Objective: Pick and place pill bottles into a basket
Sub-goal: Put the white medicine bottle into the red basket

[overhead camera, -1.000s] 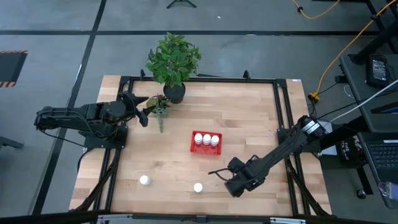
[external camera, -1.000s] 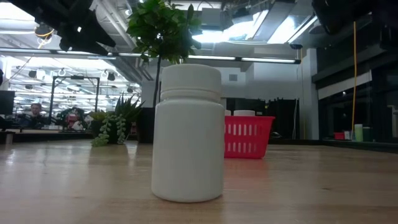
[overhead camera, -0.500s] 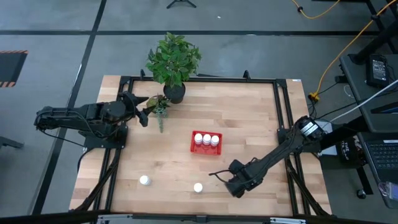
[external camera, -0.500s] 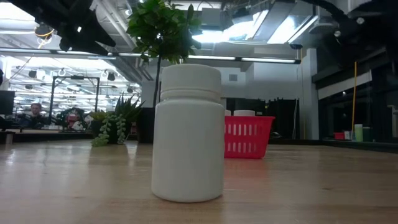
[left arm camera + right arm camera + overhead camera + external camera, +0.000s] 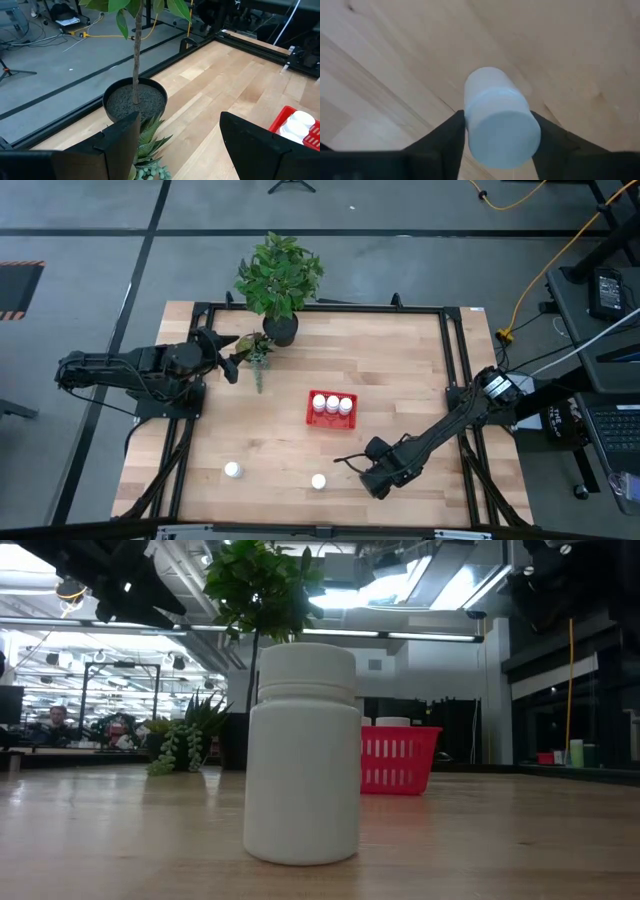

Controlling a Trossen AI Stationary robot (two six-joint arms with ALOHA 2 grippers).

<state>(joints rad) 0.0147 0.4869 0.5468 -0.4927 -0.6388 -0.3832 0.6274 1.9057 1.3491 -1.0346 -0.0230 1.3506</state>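
White pill bottles [image 5: 318, 481], bright red basket [image 5: 311, 418], pale wood-grain table [image 5: 400, 370], green plant [image 5: 279, 274]

Basket [image 5: 399, 758]: in the low view, its left part is hidden behind the near bottle [image 5: 302, 754].
Basket, left wrist view: cut off by the picture's edge; only a corner shows.
Bottle in right gripper [image 5: 499, 131]: hidden under the arm in the high view.
Plant [image 5: 135, 50]: crown cut off in the left wrist view.

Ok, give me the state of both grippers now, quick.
Left gripper: jaws open, holding nothing, beside the plant pot.
Right gripper: jaws closed on a pill bottle, still on the table.
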